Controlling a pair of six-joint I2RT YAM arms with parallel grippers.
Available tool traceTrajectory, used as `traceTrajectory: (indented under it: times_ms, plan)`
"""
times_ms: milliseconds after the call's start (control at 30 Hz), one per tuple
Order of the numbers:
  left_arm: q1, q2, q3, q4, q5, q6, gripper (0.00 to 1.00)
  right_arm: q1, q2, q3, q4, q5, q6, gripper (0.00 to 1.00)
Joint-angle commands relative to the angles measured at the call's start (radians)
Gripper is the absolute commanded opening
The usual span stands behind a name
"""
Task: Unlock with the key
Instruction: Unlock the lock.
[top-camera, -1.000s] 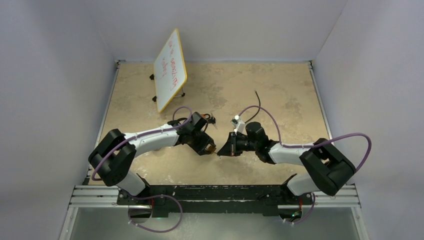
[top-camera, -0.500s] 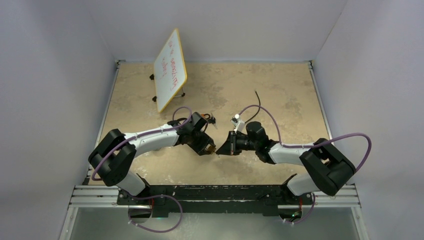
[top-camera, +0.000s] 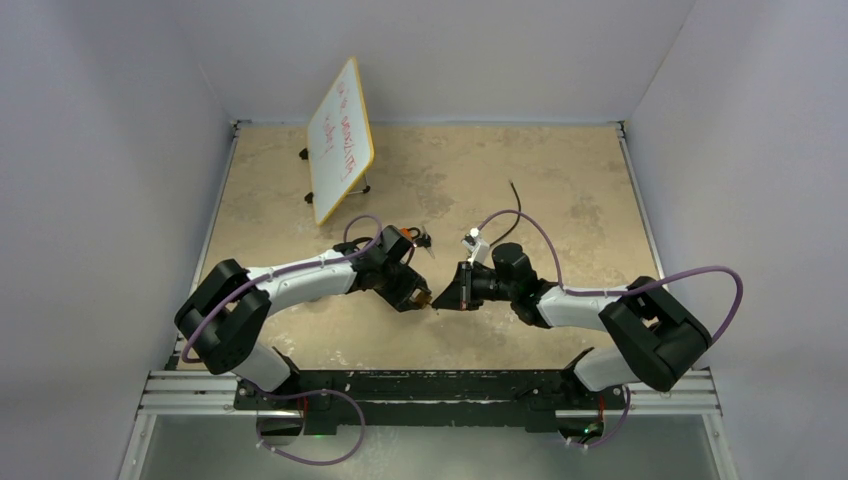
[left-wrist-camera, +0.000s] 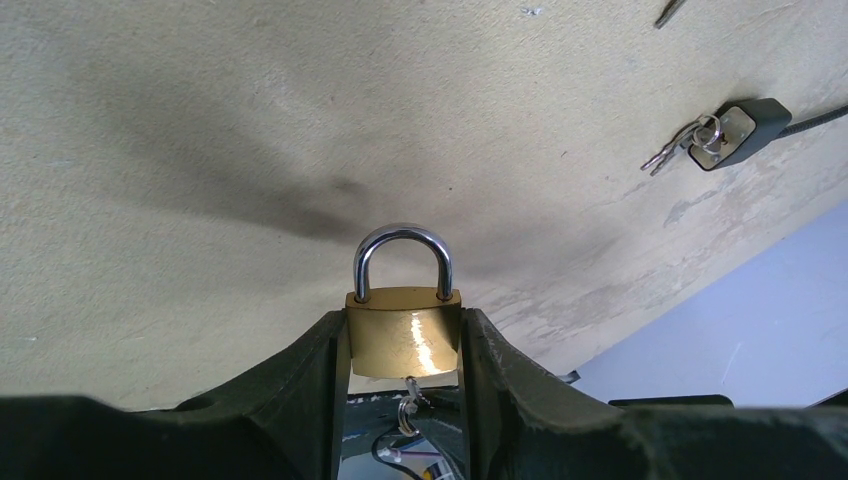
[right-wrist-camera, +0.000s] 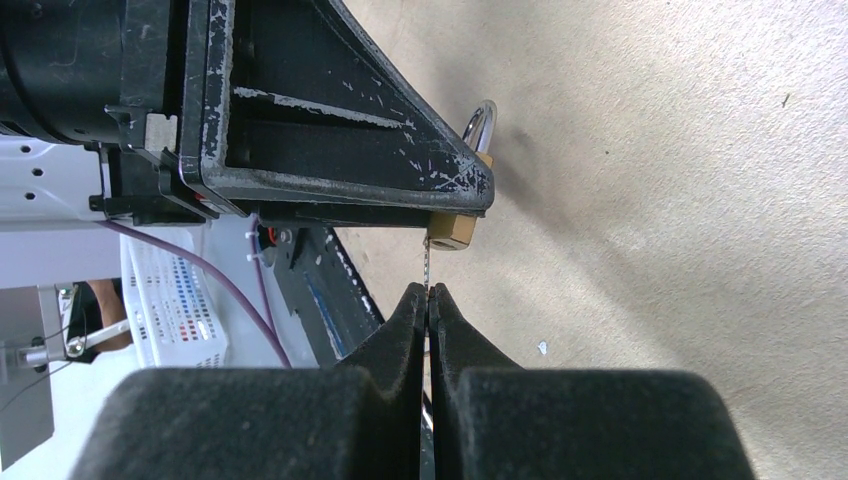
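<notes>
- A mottled beige tabletop (top-camera: 560, 170) fills a booth with pale lavender walls on the left, back and right.
- A small whiteboard (top-camera: 340, 140) with a yellow frame and red writing stands tilted near the back left corner.
- Two black-and-white arms reach in from a metal rail (top-camera: 430, 390) at the near edge and meet tip to tip near the middle of the tabletop.
- The left tool (top-camera: 418, 296) is clamped on the flat sides of a brass padlock (left-wrist-camera: 404, 335), held above the surface.
- The padlock's silver shackle (left-wrist-camera: 403, 255) points away from the wrist, with both legs entering the body.
- The right tool (right-wrist-camera: 428, 300) is pressed together on a thin key (right-wrist-camera: 427, 268).
- The key's blade reaches the padlock's underside; how far it sits inside cannot be told.
- Spare keys (left-wrist-camera: 685, 143) on a black fob (left-wrist-camera: 745, 130) lie on the tabletop behind the left tool.
- A thin black cable (top-camera: 517, 205) lies behind the right arm.
- Bare tabletop stretches behind and to the right of the arms.
</notes>
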Motion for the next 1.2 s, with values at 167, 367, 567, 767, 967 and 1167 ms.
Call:
traceTrajectory:
  times_ms: [167, 367, 567, 767, 967, 1167]
  plan:
    - [0.004, -0.044, -0.002, 0.038, 0.014, -0.023, 0.20, 0.006, -0.002, 0.002, 0.011, 0.007, -0.025, 0.00]
    - [0.004, -0.044, -0.001, 0.039, 0.013, -0.025, 0.20, 0.005, -0.004, 0.002, -0.011, 0.001, -0.041, 0.00]
    - [0.004, -0.043, 0.003, 0.035, 0.010, -0.023, 0.20, 0.006, -0.003, 0.007, -0.035, 0.006, -0.049, 0.00]
    - [0.004, -0.045, 0.000, 0.034, 0.004, -0.022, 0.20, 0.005, -0.050, -0.001, -0.057, -0.001, -0.067, 0.00]
    - [0.004, -0.046, -0.009, 0.045, 0.008, -0.025, 0.20, 0.006, -0.086, -0.012, -0.061, -0.006, -0.068, 0.00]
    - [0.003, -0.048, -0.006, 0.048, 0.010, -0.025, 0.20, 0.007, -0.054, -0.002, -0.054, -0.001, -0.060, 0.00]
